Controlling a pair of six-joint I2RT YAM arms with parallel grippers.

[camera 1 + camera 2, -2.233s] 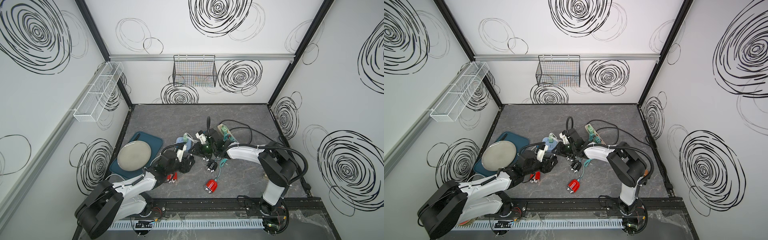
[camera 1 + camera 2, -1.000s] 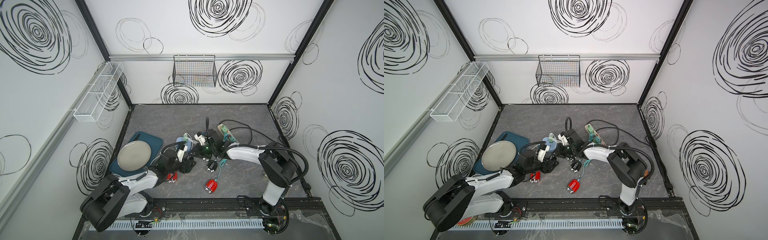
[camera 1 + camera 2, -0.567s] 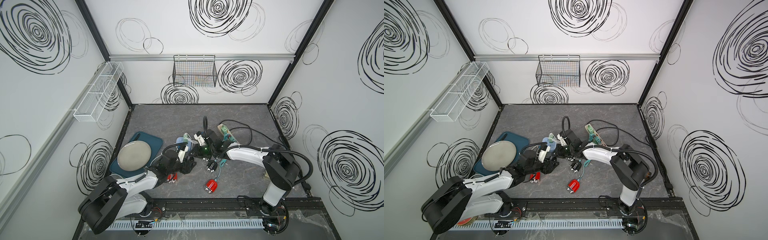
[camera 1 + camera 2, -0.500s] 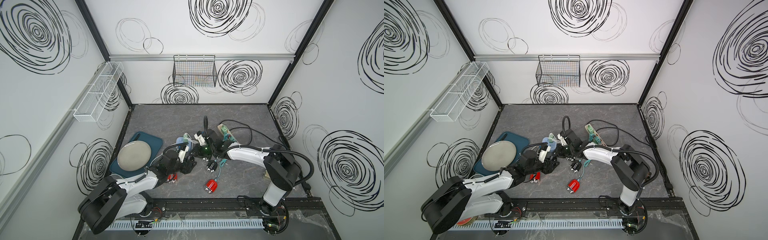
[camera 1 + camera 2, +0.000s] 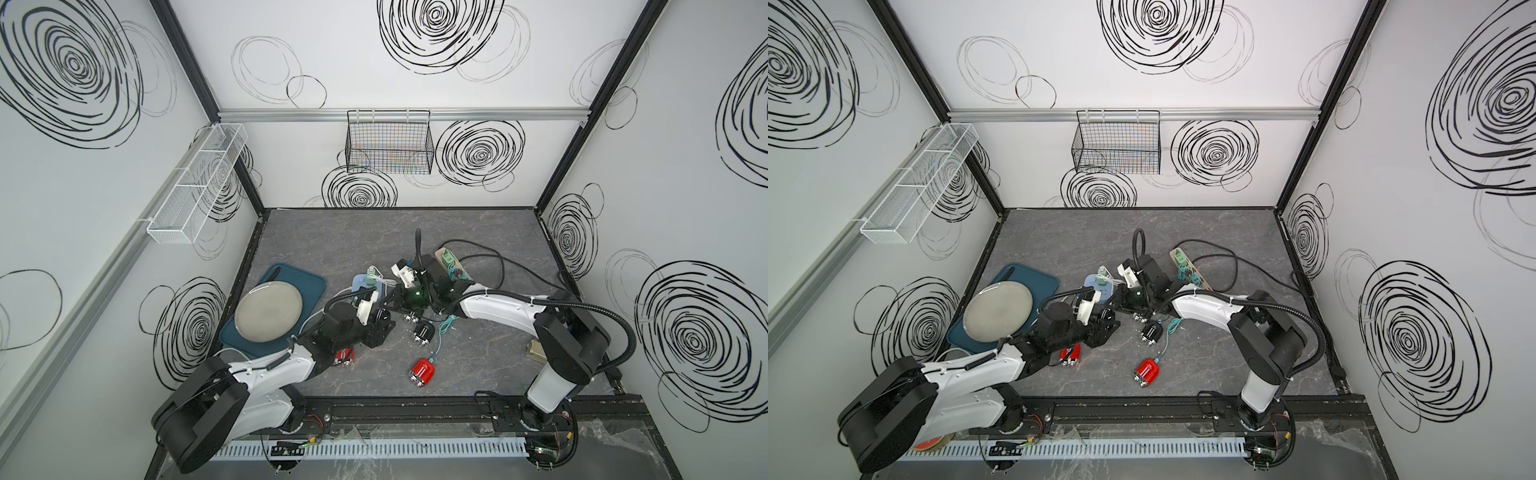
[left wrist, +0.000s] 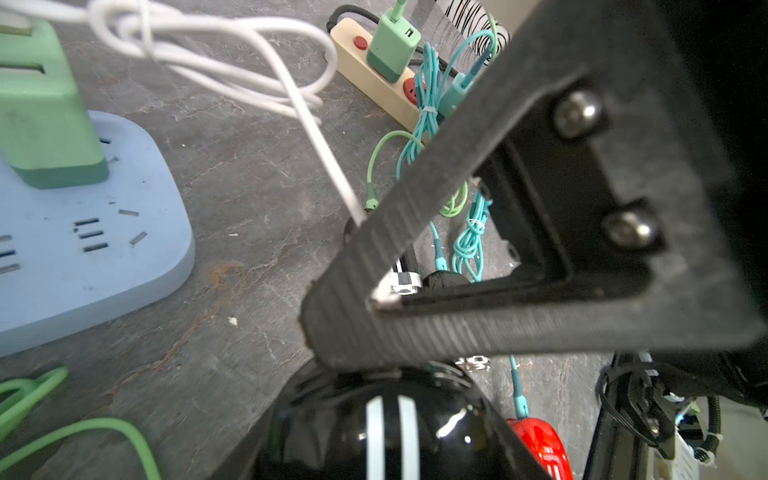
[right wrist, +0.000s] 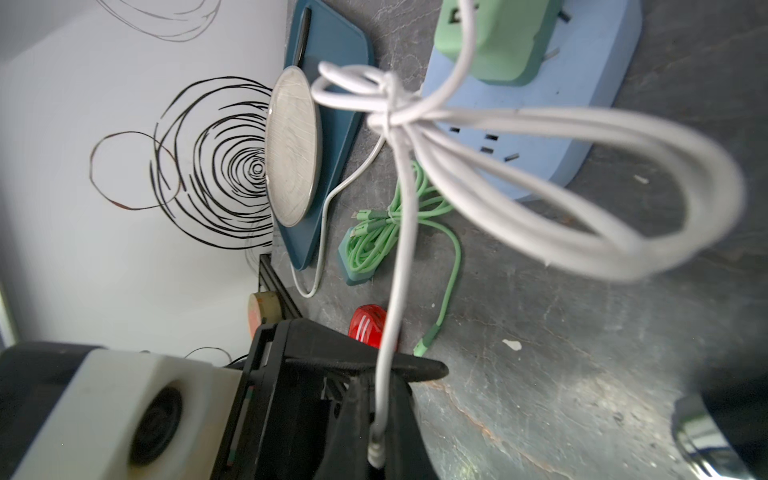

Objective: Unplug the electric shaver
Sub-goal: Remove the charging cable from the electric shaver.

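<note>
The electric shaver (image 6: 386, 424), glossy black with two white stripes, lies low over the table with my left gripper (image 5: 379, 328) shut on it; the top views hide it under that gripper. A white cable (image 7: 395, 249) runs from the green charger (image 7: 494, 45) in a knotted loop down to the shaver's end. My right gripper (image 7: 376, 436) is shut on the cable's white plug end, right at the shaver. One of its fingers (image 6: 415, 208) crosses just above the shaver's top. Whether the plug still sits in the shaver is hidden. In both top views the two grippers nearly touch mid-table (image 5: 1100, 326).
The blue power strip (image 5: 360, 286) sits behind the grippers, a beige strip (image 5: 451, 264) with teal cables (image 5: 444, 326) to its right. Two more black shavers (image 5: 423, 332) and red shavers (image 5: 422, 372) lie in front. A plate (image 5: 269, 311) rests on the blue tray (image 5: 309, 277) at left.
The right wrist has wavered slightly over the shaver with the cable in its jaws. The left arm has shifted a little, keeping its hold on the shaver.
</note>
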